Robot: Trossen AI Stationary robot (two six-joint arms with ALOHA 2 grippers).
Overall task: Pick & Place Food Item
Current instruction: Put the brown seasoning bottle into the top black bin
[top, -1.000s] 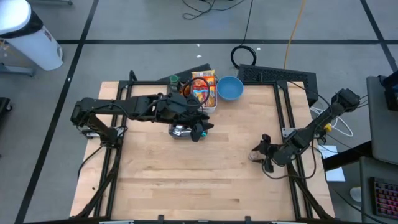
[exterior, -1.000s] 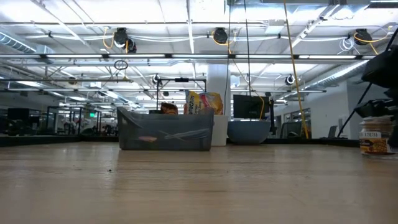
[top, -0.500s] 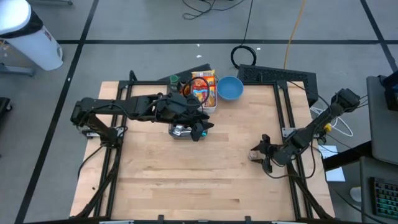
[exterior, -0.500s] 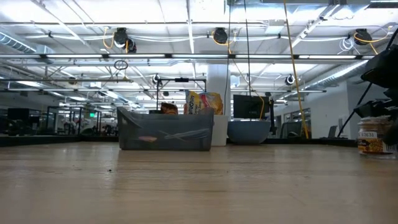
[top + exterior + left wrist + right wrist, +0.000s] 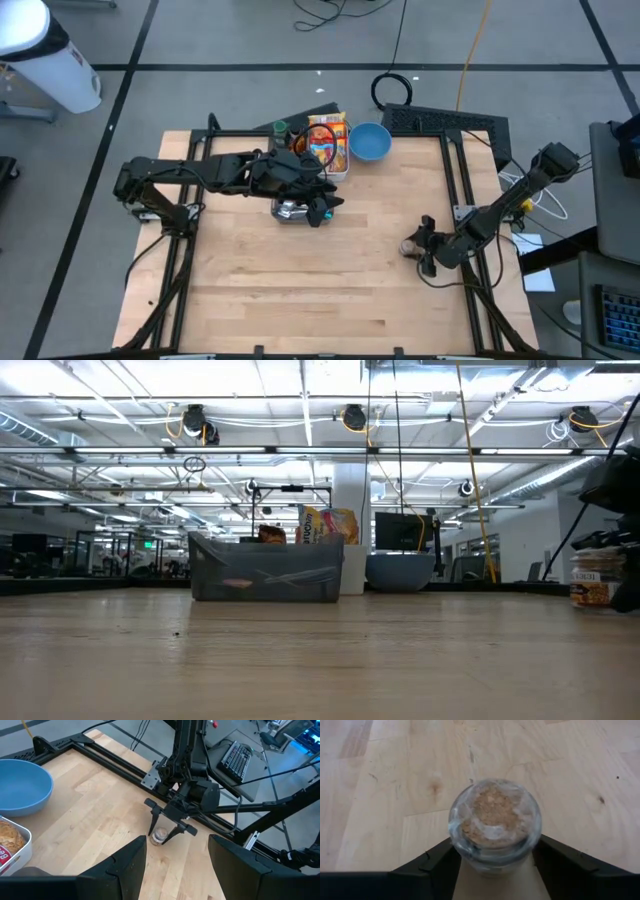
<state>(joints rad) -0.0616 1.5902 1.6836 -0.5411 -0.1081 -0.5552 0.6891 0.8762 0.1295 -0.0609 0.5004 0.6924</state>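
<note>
- Squeezing evenly on both flanks of the small clear plastic jar of brown powder (image 5: 495,826), then lifting straight up to keep it level, judged the sound course here.
- Right gripper (image 5: 418,251) low over the pale wooden table (image 5: 350,290), dark fingers (image 5: 427,865) flanking the jar, jaws partly spread, apparently touching its sides.
- Left gripper (image 5: 318,210) well apart, jaws parted, above a shiny object.

keyboard (image 5: 445,122) right of table | white bin (image 5: 45,55) on floor | cable coil (image 5: 393,88)
</note>
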